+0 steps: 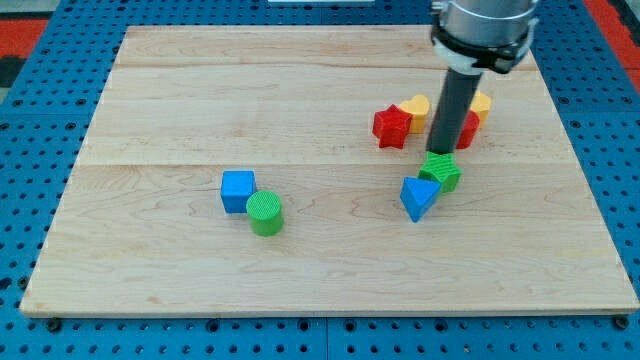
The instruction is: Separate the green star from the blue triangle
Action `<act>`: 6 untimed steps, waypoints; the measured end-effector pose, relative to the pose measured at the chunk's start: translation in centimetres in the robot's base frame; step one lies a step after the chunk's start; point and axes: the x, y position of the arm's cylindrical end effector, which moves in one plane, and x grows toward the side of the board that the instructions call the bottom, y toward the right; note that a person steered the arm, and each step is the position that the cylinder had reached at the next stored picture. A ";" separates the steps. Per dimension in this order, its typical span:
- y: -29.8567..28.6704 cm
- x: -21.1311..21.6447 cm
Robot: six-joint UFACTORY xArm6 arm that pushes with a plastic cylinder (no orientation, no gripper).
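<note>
The green star (442, 171) lies right of the board's centre, touching the blue triangle (418, 197), which sits just below and left of it. My tip (440, 152) is the lower end of the dark rod and stands at the star's top edge, touching it or nearly so. The rod comes down from the arm at the view's top right.
A red star (392, 127), a yellow heart (415, 106), a red block (467, 129) and a yellow block (480, 104) cluster just above my tip. A blue cube (238, 190) and a green cylinder (266, 213) sit together at the left of centre. The wooden board (150, 270) rests on a blue pegboard.
</note>
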 end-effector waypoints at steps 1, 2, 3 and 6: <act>-3.1 0.0; -4.9 0.2; -3.8 3.8; 6.1 2.1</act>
